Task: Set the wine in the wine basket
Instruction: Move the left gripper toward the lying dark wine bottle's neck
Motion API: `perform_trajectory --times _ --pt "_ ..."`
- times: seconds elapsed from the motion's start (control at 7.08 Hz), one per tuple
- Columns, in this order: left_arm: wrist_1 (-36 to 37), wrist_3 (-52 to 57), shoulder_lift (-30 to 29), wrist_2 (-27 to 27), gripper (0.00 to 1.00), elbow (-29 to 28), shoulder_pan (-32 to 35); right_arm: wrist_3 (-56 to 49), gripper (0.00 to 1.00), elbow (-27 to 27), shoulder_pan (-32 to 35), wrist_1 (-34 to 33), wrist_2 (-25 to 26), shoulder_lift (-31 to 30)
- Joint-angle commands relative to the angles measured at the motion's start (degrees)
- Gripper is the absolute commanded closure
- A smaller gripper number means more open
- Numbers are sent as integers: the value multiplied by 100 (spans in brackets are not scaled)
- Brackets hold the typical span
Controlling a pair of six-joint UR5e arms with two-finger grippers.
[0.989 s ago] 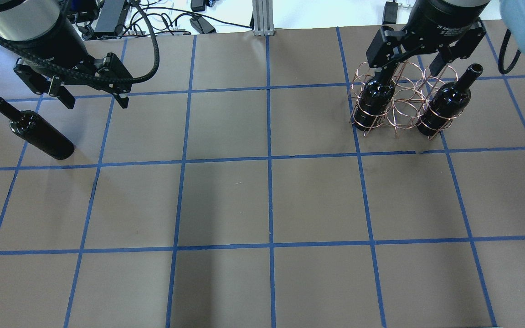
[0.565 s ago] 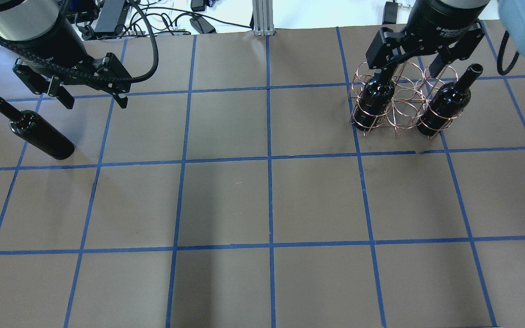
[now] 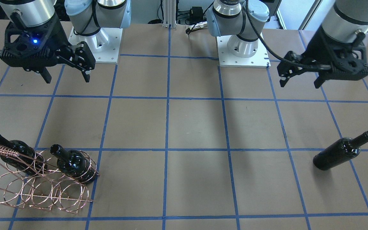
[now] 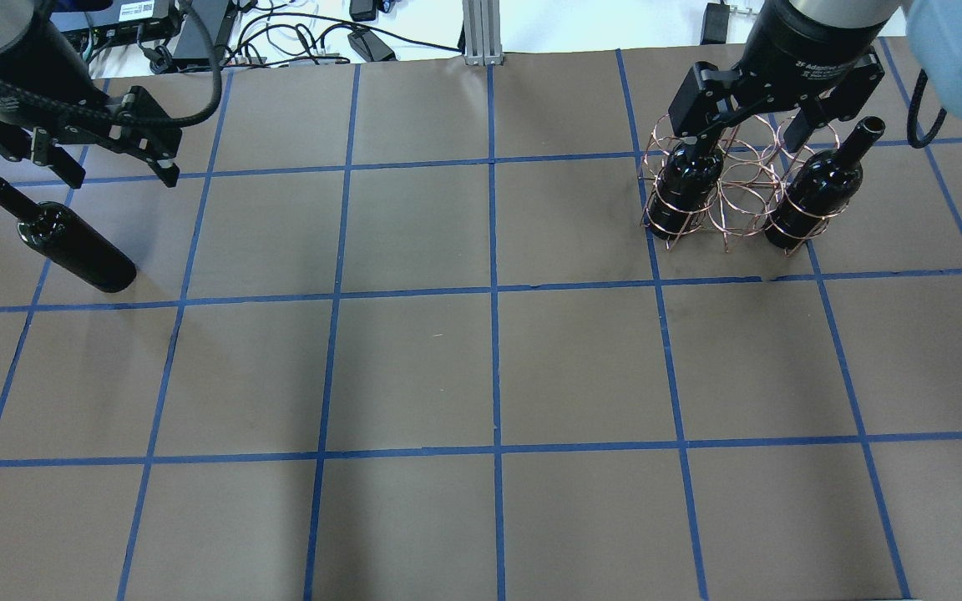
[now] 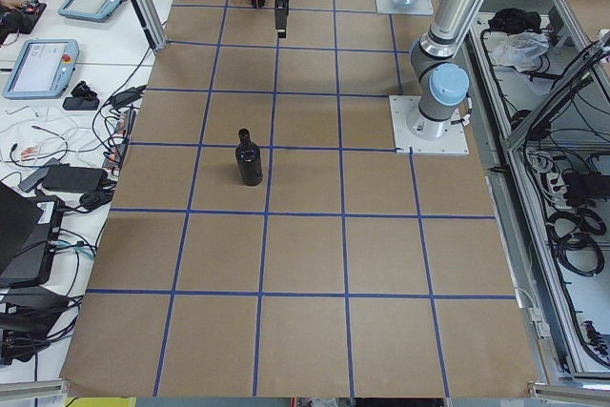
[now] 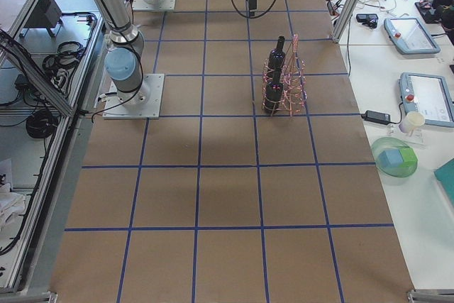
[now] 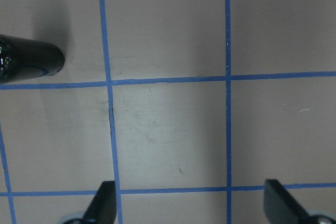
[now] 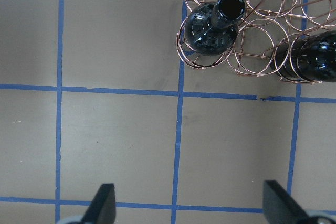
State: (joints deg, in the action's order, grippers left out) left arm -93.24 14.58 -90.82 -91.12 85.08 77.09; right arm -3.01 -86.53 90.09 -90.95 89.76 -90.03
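The wine bottle (image 4: 72, 242) was dark, glossy glass, so it was rigid and breakable. It was likely slick between gripper pads and fairly weighty, with most of its mass low in the wide body. The surest hold seemed to be across the narrow neck, just under the lip of the open mouth. The lip would check any downward slip there, and the body would stay free to pass through the rings. The bottle stood upright on its base with its long axis vertical and its mouth upward. The slant it showed in the overhead and front views looked like perspective only, since the left-end view showed it erect.

It stood in the left half of the table (image 4: 481, 367), nearer the far edge than the robot's edge. The left gripper (image 4: 122, 175) hung above the table near the bottle, fingers spread wide, holding nothing and not around it. The right gripper (image 4: 738, 133) was likewise spread and empty, raised beside the wine basket (image 4: 727, 204). The basket sat in the right half, also toward the far edge. Two other bottles (image 4: 686, 179) stood upright in its outer places, and the middle place appeared free.
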Motion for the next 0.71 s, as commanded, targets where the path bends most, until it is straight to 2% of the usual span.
perform_trajectory --times 0.0,0.56 --pt "315 397 -172 15 0 -122 -597 3 0 -13 0 -1 -2 -23" --pt "482 1643 -637 -29 0 -526 -1510 -6 0 -22 9 34 -37 -58"
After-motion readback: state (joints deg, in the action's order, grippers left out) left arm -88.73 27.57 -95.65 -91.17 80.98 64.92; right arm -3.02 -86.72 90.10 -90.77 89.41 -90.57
